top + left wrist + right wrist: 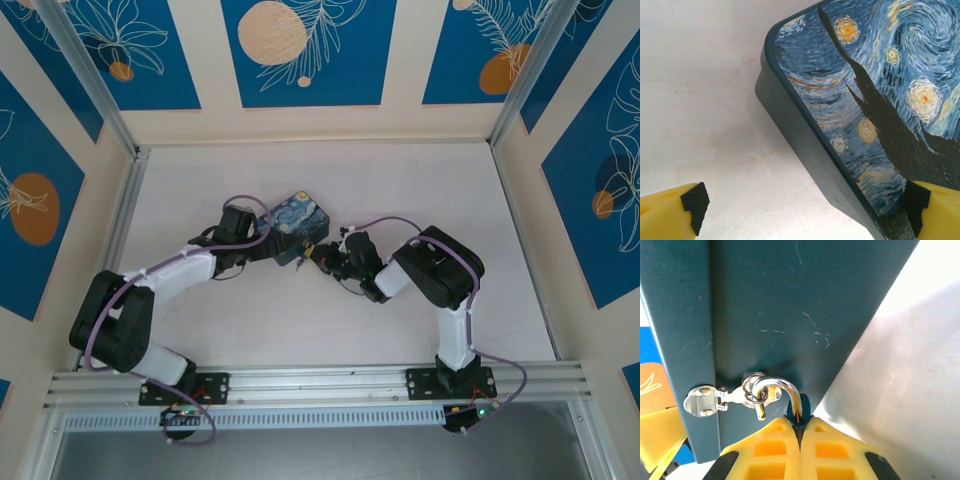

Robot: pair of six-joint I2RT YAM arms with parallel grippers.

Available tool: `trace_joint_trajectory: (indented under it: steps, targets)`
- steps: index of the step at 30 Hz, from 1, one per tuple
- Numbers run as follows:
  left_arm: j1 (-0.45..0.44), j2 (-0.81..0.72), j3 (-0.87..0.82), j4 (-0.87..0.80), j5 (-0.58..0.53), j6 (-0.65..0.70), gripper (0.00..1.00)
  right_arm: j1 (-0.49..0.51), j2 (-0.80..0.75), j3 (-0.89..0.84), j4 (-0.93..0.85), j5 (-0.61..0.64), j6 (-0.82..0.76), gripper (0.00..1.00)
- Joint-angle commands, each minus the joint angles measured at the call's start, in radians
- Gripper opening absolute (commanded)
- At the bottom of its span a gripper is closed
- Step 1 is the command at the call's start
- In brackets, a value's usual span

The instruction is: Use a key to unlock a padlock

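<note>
The small teal padlock [803, 411] is pinched between the yellow tips of my right gripper [801, 426], which is shut on its body. Its metal shackle [782, 386] curves up through the silver hasp [702, 400] on the dark side of the Starry-Night box [790, 305]. The free end of the open shackle sticks out past a little ring. My left gripper [805, 210] stands wide open astride a corner of the box [865, 100]; one pad [917, 202] is at the printed lid, the other over bare table. From above, both grippers [268, 238] [318, 255] meet at the box [297, 222].
The box lies mid-table on the pale tabletop [300, 330]. Patterned blue-and-cream walls [300, 50] and aluminium posts [115, 215] close in the back and sides. Open table lies behind the box and in front of both arms.
</note>
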Motion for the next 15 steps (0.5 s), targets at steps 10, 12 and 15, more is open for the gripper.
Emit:
trace_joint_trajectory:
  steps: [10, 12, 15]
  targets:
    - [-0.014, 0.076, -0.032, -0.12, -0.031, -0.009, 1.0, -0.094, 0.005, 0.064, -0.161, 0.118, 0.056, 0.0]
    - [-0.014, 0.08, -0.029, -0.122, -0.03, -0.013, 1.0, -0.116, -0.002, 0.073, -0.197, 0.123, 0.05, 0.0]
    - [-0.016, 0.08, -0.025, -0.122, -0.029, -0.013, 1.0, -0.153, -0.017, 0.065, -0.21, 0.113, 0.04, 0.0]
